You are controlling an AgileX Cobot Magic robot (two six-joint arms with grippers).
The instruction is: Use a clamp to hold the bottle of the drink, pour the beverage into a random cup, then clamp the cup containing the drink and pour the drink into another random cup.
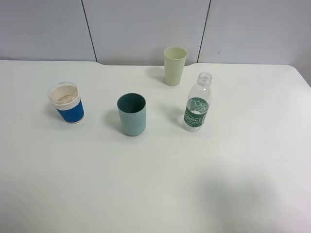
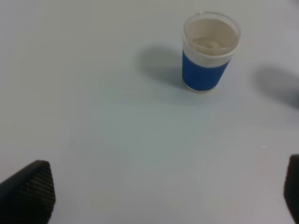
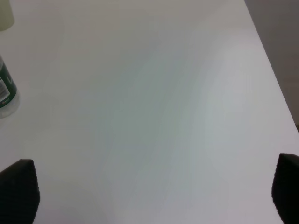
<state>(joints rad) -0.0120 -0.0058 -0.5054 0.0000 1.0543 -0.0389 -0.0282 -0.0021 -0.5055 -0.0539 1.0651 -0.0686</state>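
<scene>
The tabletop is big and white, and everything stands on it. Behind it is a grey wall made of panels.

The bottle is the tallest thing. It is clear plastic with a dark green label and white letters, it stands upright, and it has no cap on. How much drink is inside is hard to tell. In the right wrist view only its edge shows, ahead of the right gripper and off to one side, well apart from it.

The pale yellow-green cup stands upright behind the bottle, near the far edge of the tabletop. It is far ahead of the right gripper, and only a corner of it shows in that wrist view.

The teal tumbler has straight sides and a darker green inside. It stands upright in the middle, between the two grippers' sides, and only a sliver of it shows in the left wrist view.

The blue-banded cup is the shortest. It has a thick white rim and a cream inside. It stands upright, ahead of the left gripper and a little to one side, well apart from it.

The two grippers are only seen in the wrist views. The black fingers of the left gripper are spread wide with nothing between them. The fingers of the right gripper are spread wide too, over bare tabletop.
</scene>
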